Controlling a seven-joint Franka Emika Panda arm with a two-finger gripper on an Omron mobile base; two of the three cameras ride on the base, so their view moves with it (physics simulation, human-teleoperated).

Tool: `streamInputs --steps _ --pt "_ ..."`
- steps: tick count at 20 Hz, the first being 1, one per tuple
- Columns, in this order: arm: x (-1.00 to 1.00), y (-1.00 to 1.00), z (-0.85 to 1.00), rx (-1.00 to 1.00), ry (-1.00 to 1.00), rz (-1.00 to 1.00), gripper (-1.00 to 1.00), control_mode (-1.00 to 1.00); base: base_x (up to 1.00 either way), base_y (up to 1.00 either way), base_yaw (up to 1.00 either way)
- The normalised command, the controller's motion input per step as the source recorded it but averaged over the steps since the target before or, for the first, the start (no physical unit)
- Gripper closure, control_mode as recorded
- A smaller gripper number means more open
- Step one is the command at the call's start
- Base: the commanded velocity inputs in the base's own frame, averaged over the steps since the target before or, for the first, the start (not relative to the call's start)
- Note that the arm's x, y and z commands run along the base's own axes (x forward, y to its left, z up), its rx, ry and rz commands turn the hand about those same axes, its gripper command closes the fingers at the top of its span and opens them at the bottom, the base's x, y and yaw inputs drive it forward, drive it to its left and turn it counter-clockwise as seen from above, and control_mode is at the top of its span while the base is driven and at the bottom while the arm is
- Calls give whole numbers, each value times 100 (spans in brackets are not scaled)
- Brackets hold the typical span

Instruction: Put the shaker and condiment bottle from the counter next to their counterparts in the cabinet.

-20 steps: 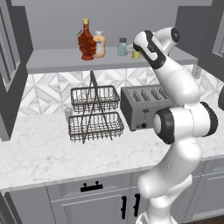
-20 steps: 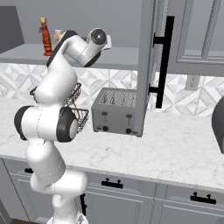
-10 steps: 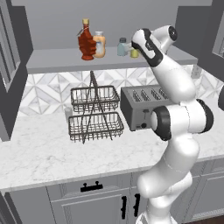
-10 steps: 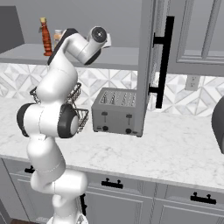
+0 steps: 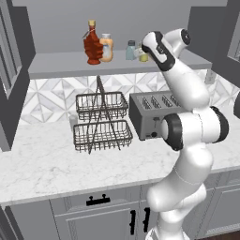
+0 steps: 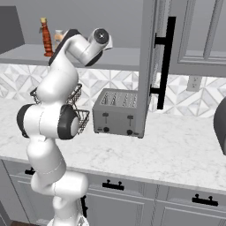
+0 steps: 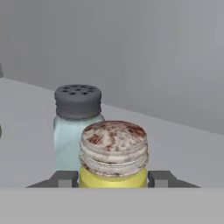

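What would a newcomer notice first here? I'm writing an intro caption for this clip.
The white arm reaches up to the cabinet shelf, its fingers on either side of the yellow-green shaker, right beside the pale teal-grey shaker. Further left on the shelf, the dark red condiment bottle stands by the orange bottle.

The cabinet shelf (image 5: 61, 63) carries the condiment bottle (image 5: 93, 43), orange bottle (image 5: 107, 48) — then teal shaker (image 5: 131, 50).
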Motion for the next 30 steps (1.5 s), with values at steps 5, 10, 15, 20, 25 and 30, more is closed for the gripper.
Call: streamInputs --steps 5,10,15,20,25,30 --pt "-45 0 -11 0 -2 0 -100 -100 0 0 0" --pt "-70 -3 0 0 -2 1 -100 -100 0 0 0" --pt "-77 -2 1 0 0 0 -100 -100 0 0 0" --pt "-91 0 16 1 -1 0 -100 -100 0 0 0" --pt "-100 0 22 2 -4 0 -100 -100 0 0 0" --pt "-100 0 21 0 -7 0 -100 -100 0 0 0"
